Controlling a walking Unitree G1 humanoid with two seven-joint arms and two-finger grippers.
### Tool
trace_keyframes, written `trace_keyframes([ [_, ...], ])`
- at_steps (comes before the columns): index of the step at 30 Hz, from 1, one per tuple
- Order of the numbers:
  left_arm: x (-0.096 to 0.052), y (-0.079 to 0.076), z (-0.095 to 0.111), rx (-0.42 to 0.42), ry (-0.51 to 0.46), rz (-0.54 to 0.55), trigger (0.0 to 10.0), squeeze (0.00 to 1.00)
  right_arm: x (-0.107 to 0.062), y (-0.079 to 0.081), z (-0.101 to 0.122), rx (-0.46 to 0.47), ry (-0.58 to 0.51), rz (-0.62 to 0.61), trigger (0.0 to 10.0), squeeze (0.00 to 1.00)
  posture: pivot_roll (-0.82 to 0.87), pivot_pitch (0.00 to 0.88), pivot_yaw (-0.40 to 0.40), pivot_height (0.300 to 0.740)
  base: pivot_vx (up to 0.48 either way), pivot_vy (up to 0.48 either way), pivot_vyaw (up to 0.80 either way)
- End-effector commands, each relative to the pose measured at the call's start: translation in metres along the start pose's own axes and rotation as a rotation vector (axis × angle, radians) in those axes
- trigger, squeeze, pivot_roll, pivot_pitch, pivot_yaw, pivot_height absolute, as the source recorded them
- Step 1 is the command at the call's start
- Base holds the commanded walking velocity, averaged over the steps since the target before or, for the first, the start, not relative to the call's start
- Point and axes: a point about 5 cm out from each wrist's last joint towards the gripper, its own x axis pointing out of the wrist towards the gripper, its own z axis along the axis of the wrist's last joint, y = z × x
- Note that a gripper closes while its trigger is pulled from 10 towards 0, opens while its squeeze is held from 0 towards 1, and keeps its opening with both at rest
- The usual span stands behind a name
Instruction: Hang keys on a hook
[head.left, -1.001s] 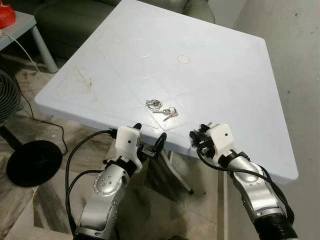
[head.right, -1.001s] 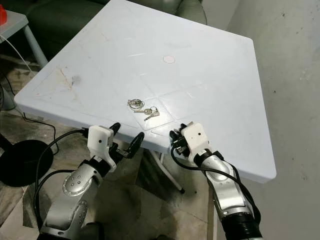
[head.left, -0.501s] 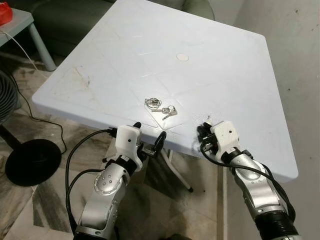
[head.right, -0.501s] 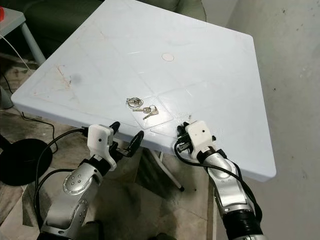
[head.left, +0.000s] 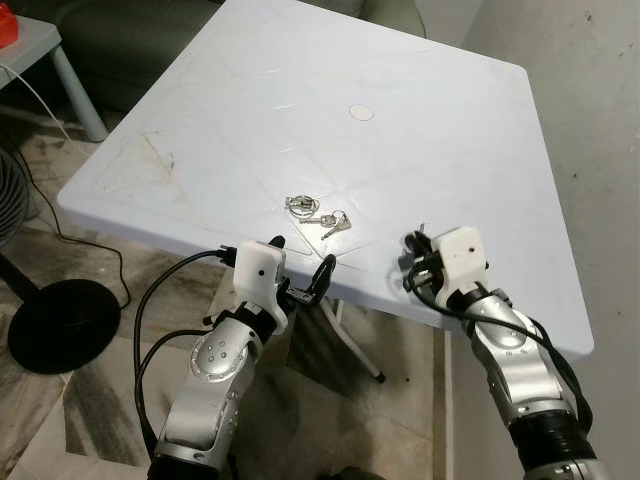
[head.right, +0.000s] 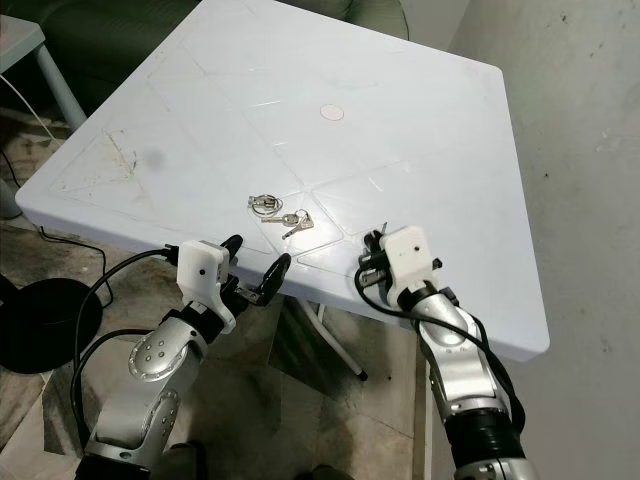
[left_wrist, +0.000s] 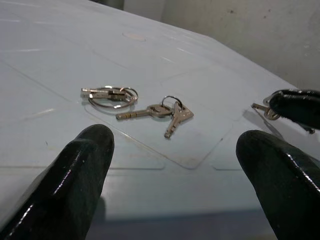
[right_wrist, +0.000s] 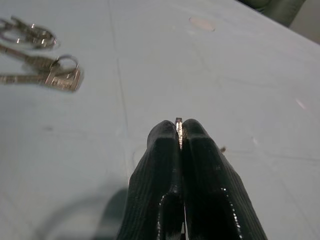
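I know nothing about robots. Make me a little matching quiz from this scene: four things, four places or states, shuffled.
Things:
1. left gripper
2. right gripper
3. other keys
4. round cap

States:
A. pinched shut on a key
B. lying loose on the table
C. fingers spread open at the table's near edge
D. set into the table, beyond the keys

Pairs: 1-C, 2-A, 3-B, 4-D

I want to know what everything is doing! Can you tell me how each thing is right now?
Left claw: open, at the table's near edge, holding nothing.
Right claw: shut, pinching a key above the table.
Keys: lying flat on the table on their rings, except one held in the right claw.
Table: standing upright, with the other keys lying on it.
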Motion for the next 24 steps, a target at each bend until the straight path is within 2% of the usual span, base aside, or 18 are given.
trace_keyframes([
  [1,0.003,-0.003,-0.001,-0.003,-0.001,-0.006,10.0,0.0,0.0,-0.008,0.005,0.02,-0.022,-0.045,0.0,0.0,0.05,0.178,-0.161,0.711,0.0,0.0,0.0],
  [6,0.015,0.004,0.008,0.016,-0.031,-0.001,10.0,0.0,0.008,-0.018,0.031,0.081,-0.122,-0.101,0.0,0.0,0.05,0.134,-0.142,0.711,0.0,0.0,0.0],
  [11,0.025,0.014,0.017,0.035,-0.062,0.007,10.0,0.0,0.012,-0.022,0.047,0.088,-0.177,-0.121,0.0,0.0,0.03,0.102,-0.129,0.711,0.0,0.0,0.0],
  [12,0.029,0.017,0.02,0.044,-0.07,0.012,10.0,0.0,0.013,-0.023,0.05,0.086,-0.188,-0.125,1.3,0.0,0.03,0.092,-0.126,0.711,0.0,0.0,0.0],
  [13,0.031,0.019,0.022,0.049,-0.074,0.015,10.0,0.0,0.013,-0.024,0.051,0.085,-0.194,-0.128,1.3,0.0,0.03,0.092,-0.126,0.711,0.0,0.0,0.0],
  [15,0.035,0.023,0.026,0.057,-0.084,0.021,10.0,0.0,0.014,-0.026,0.055,0.084,-0.206,-0.135,2.0,0.0,0.03,0.077,-0.122,0.711,0.0,0.0,0.0],
  [16,0.037,0.024,0.027,0.064,-0.089,0.023,10.0,0.0,0.014,-0.026,0.057,0.083,-0.218,-0.136,1.3,0.0,0.03,0.071,-0.122,0.711,0.0,0.0,0.0],
  [18,0.039,0.027,0.03,0.071,-0.095,0.028,10.0,0.0,0.014,-0.027,0.061,0.083,-0.234,-0.14,1.2,0.0,0.03,0.071,-0.122,0.711,0.0,0.0,0.0],
  [20,0.044,0.033,0.035,0.08,-0.109,0.048,10.0,0.0,0.013,-0.03,0.068,0.126,-0.261,-0.163,2.4,0.0,0.02,0.049,-0.114,0.711,0.0,0.0,0.0],
  [21,0.045,0.035,0.036,0.08,-0.112,0.054,10.0,0.0,0.012,-0.031,0.07,0.135,-0.268,-0.17,2.4,0.0,0.02,0.049,-0.114,0.711,0.0,0.0,0.0],
  [22,0.046,0.036,0.036,0.08,-0.115,0.058,10.0,0.0,0.012,-0.032,0.071,0.147,-0.271,-0.174,4.1,0.0,0.02,0.039,-0.111,0.711,0.0,0.0,0.0],
  [23,0.048,0.039,0.037,0.083,-0.118,0.066,10.0,0.0,0.011,-0.033,0.074,0.156,-0.28,-0.183,7.3,0.0,0.01,0.031,-0.109,0.711,0.0,0.0,0.0],
  [24,0.048,0.039,0.037,0.083,-0.118,0.066,10.0,0.0,0.011,-0.033,0.074,0.156,-0.28,-0.183,7.3,0.0,0.01,0.031,-0.109,0.711,0.0,0.0,0.0],
])
